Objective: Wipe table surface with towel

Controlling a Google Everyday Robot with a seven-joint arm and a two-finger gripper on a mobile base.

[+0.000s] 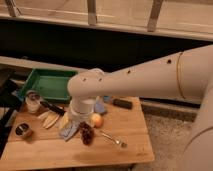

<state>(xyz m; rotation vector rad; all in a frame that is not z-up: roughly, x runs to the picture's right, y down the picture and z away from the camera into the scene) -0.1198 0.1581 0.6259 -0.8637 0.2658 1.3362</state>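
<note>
A crumpled blue-grey towel [70,131] lies on the wooden table [75,156], left of centre. My white arm reaches in from the right across the table. My gripper [80,116] hangs down at the end of the arm, above and behind the towel, and hides part of it. I cannot tell whether it touches the towel.
A green tray [46,82] stands at the back left. A jar [33,102], a black-handled knife [53,107], pale banana pieces [49,120] and a small tin [22,130] lie at the left. An orange fruit [97,120], dark grapes [87,134], a fork [113,139], a black object [122,103].
</note>
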